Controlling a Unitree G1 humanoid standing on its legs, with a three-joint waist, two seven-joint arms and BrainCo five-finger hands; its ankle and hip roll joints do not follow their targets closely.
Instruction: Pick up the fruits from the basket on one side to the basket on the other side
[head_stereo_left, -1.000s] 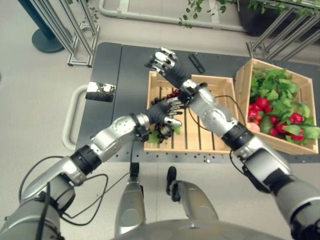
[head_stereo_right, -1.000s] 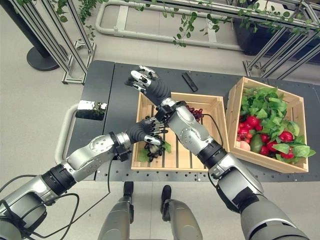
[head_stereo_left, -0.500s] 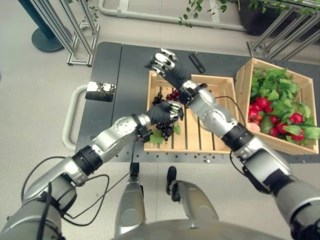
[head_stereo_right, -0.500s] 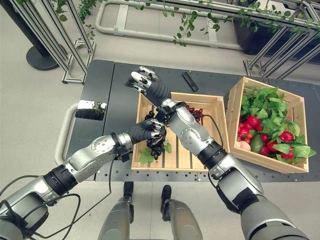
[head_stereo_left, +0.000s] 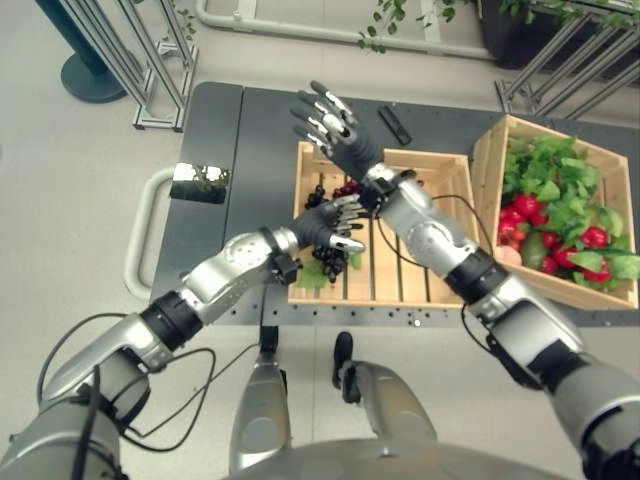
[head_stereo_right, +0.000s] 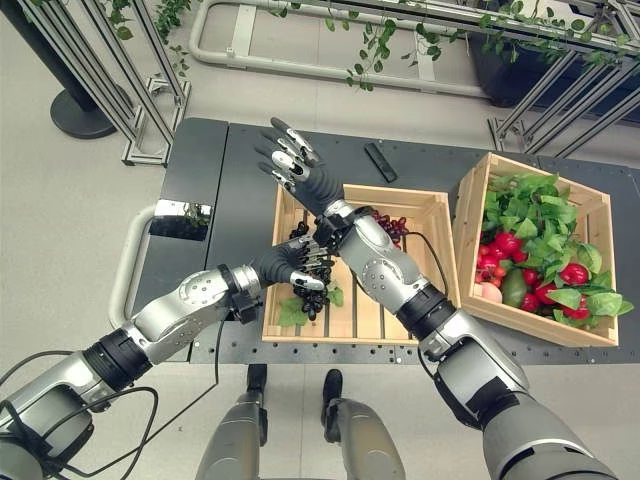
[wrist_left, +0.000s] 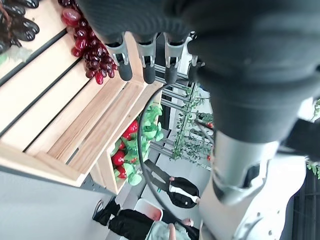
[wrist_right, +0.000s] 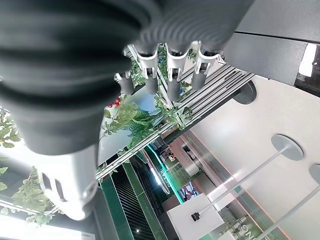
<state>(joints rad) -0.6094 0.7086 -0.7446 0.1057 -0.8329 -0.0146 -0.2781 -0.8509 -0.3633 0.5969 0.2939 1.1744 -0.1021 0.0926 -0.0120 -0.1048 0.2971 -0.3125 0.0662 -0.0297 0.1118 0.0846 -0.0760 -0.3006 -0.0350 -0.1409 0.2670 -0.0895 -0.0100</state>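
A wooden slatted crate (head_stereo_left: 440, 160) stands mid-table with a bunch of dark grapes (head_stereo_left: 328, 262) and a green leaf at its near left. Red grapes (head_stereo_left: 345, 188) lie at its far side, and in the left wrist view they (wrist_left: 87, 47) hang just past my fingertips. My left hand (head_stereo_left: 325, 226) hovers over the dark bunch, open, with nothing in its fingers. My right hand (head_stereo_left: 335, 135) is raised above the crate's far left corner, open with fingers spread and empty. The right crate (head_stereo_left: 487, 150) holds green leaves, red fruits (head_stereo_left: 522, 210) and a green fruit.
A small black bar (head_stereo_left: 394, 125) lies on the dark table behind the middle crate. A shiny black panel lies at the table's left, beside a grey handle loop (head_stereo_left: 140, 235). Metal racks and plants stand beyond the table. People (wrist_left: 175, 190) appear far off.
My left hand was curled around the dark grapes half a second ago and has opened; the bunch lies in the crate. My right hand's curled fingers have spread out.
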